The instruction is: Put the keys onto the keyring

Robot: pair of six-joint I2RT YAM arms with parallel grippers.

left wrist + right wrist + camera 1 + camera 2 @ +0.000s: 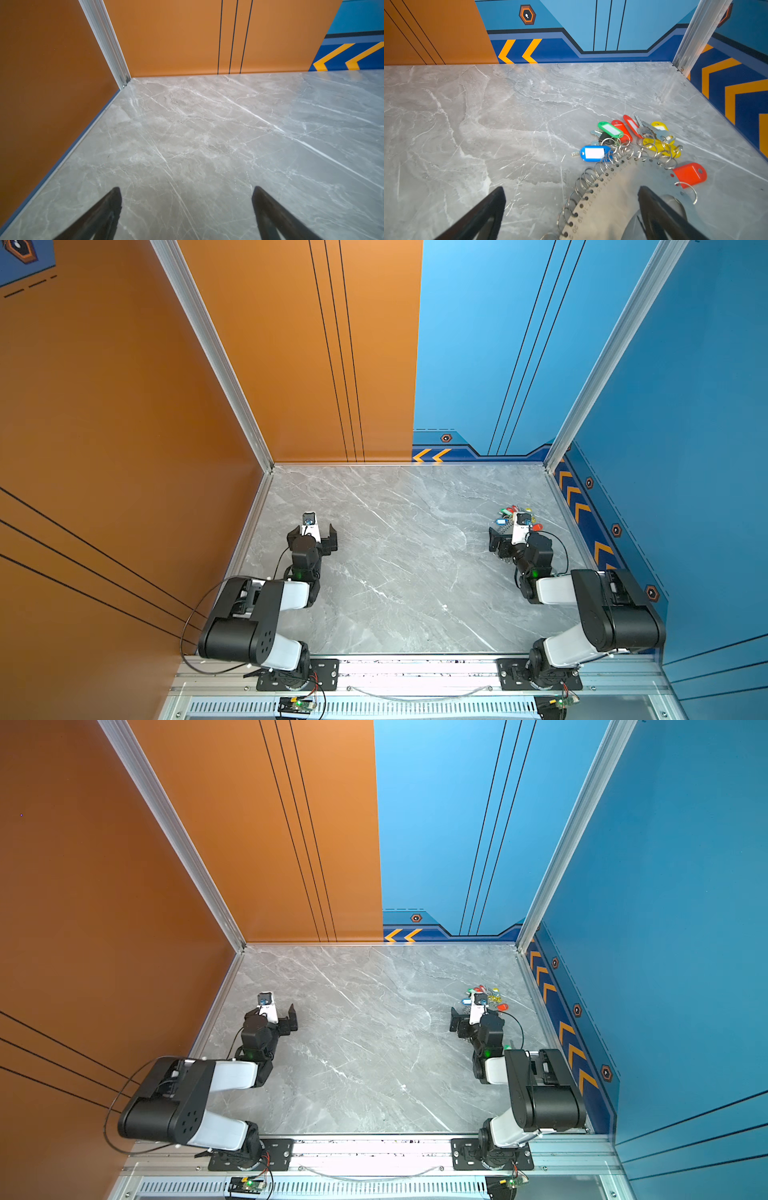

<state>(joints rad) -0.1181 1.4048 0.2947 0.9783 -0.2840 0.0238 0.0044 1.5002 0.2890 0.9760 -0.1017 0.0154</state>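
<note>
Left hand point(186, 188) and right hand point(571, 187) spread wide; keyring point(612, 197), keys point(627, 128) near right table point(488, 114) edge.

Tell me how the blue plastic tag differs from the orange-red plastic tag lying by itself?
The blue plastic tag shows a white paper label; the orange-red plastic tag shows a plain face. The blue tag lies close to the green plastic tag and the others; the orange-red tag lies apart from them. Both are rounded, have a hole at one end, and lie on the grey marble table by the tan flat keyring.
</note>
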